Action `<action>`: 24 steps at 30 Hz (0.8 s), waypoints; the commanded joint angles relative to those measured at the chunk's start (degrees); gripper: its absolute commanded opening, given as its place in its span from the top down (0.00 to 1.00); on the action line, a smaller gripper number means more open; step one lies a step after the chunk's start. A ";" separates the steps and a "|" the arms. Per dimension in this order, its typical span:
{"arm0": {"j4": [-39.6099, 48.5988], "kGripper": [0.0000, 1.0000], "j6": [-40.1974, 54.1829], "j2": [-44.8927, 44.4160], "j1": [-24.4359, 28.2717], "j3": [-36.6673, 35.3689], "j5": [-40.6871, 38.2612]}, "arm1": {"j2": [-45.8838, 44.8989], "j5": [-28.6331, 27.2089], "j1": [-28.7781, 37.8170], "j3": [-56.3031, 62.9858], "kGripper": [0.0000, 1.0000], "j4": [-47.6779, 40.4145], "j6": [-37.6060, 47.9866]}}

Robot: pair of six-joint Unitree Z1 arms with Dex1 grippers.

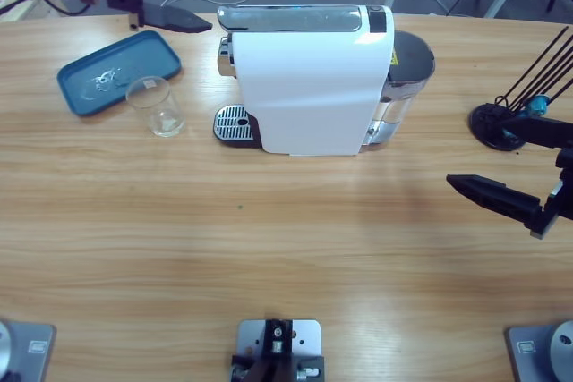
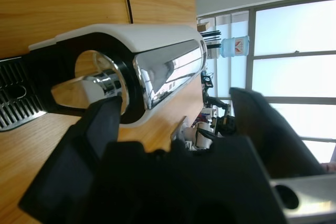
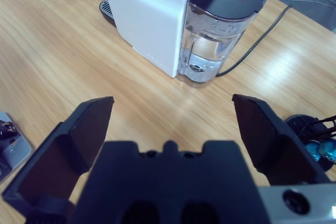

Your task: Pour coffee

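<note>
no coffee in sight yet: empty glass [image 1: 155, 106] upright on the counter [image 1: 269, 257], just beside the blue tray [image 1: 85, 87] and a little to the side of the drip grate [image 1: 233, 123], not under the spout [image 1: 225, 56]. white machine [image 1: 309, 78] in the middle of the counter, chrome lever [image 2: 168, 66] lying flat along its top, water tank [image 3: 218, 35] at its rear with water showing in the lower part. left pincer [image 1: 170, 17] near the machine's spout end at the upper left, above the tray, jaws spread wide, nothing held; in the left wrist view, aimed along the machine's front with the chrome spout ring close ahead. right pincer [image 3: 170, 124] well apart from the machine on the tank side, jaws likewise wide open and empty, hovering over bare counter near the black capsule rack [image 1: 501, 123], teal capsules [image 3: 321, 150] showing at its base. judged an opening stage: nothing brewed, glass not placed. next move likely calls for gripping the glass by its wall and setting it squarely on the grate below the spout, kept upright; thin clear sides, so a gentle, centred squeeze. after that, probably lever and capsule work. which arm takes which, impossible to say from here.
</note>
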 commanded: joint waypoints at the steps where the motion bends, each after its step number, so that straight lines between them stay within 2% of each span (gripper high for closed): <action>1: -3.30 0.12 -1.83 3.70 0.25 1.63 -2.31 | 0.19 -0.80 0.33 1.46 0.00 -0.84 -0.22; 13: -5.24 0.12 -3.02 4.65 -1.11 1.60 -2.40 | 0.19 -0.81 0.33 1.54 0.00 -1.02 -0.22; 19: -6.05 0.15 -3.55 4.65 -1.21 1.51 -2.48 | 0.19 -0.90 0.33 1.54 0.00 -1.11 -0.22; 20: -6.10 0.19 -3.64 4.71 -1.21 1.51 -2.50 | 0.19 -0.90 0.33 1.54 0.00 -1.11 -0.22; 22: -6.19 0.42 -3.73 4.83 -1.21 1.54 -2.56 | 0.19 -0.90 0.33 1.54 0.00 -1.11 -0.22; 24: -6.20 0.58 -3.71 4.92 -1.21 1.60 -2.52 | 0.19 -0.90 0.33 1.54 0.00 -1.11 -0.22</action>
